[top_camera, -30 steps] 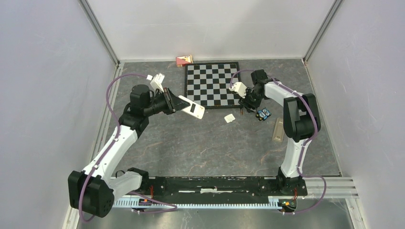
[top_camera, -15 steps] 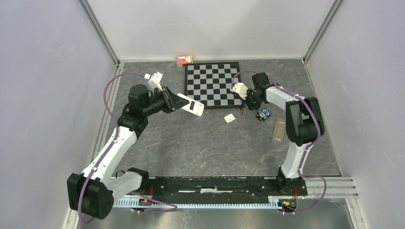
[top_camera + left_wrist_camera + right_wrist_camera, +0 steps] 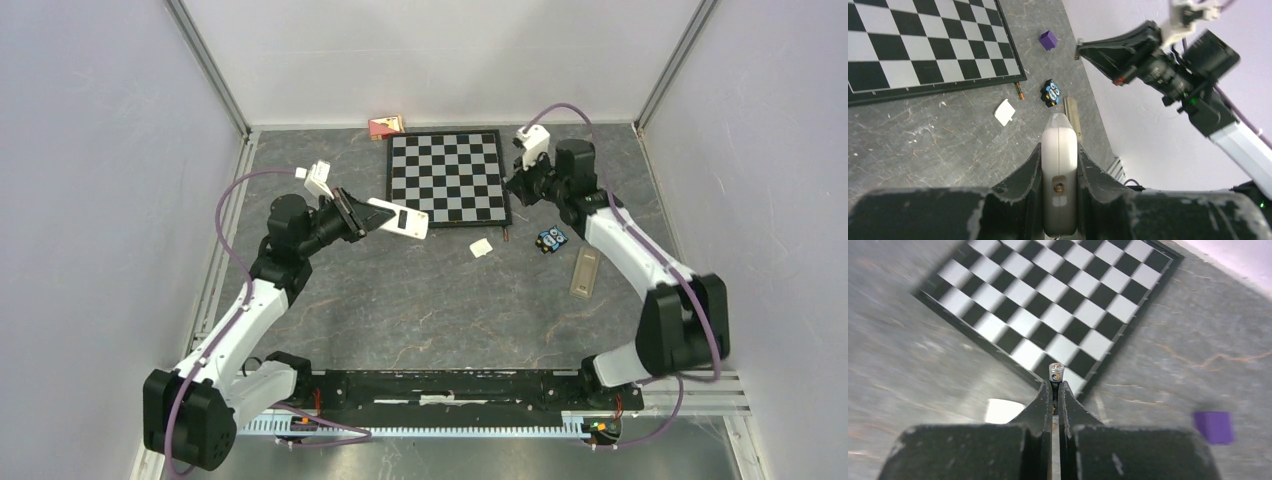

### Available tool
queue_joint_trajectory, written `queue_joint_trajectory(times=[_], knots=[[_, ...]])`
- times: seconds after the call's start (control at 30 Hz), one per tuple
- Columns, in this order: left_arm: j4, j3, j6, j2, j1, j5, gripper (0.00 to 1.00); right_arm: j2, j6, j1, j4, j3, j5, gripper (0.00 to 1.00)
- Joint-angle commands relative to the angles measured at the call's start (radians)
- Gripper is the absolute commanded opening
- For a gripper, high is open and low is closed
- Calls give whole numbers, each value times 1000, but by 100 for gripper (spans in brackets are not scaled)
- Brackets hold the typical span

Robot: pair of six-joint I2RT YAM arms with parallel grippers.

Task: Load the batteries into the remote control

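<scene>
Change: right jaws have lifted off the table from the chessboard's (image 3: 447, 175) near-right corner to its right edge, pinched narrow on a battery (image 3: 1055, 372) | left jaws clamp the remote (image 3: 1059, 165) over the board's near-left corner | spare battery (image 3: 1020, 90) lies at the near-right corner | Reading: pickup done, insertion next

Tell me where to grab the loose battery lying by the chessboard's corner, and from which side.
Take the battery at mid-length, coming straight down from above. It lies flat on the table, one end toward the frame of the chessboard, so its long sides are the free ones to squeeze across.
</scene>
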Motion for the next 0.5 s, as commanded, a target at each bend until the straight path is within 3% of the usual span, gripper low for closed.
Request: queue_joint_trajectory(times=[0.0, 0.07, 0.23, 0.47], knots=[[233, -55, -153, -13, 1, -33, 2, -181, 661, 34, 362, -180, -41, 0], [334, -95, -229, -10, -3, -42, 2, -252, 858, 81, 454, -247, 12, 0], [530, -183, -382, -11, -21, -72, 2, -369, 1029, 306, 411, -249, 288, 0], [616, -241, -487, -49, -43, -101, 2, -346, 994, 508, 337, -136, 498, 0]])
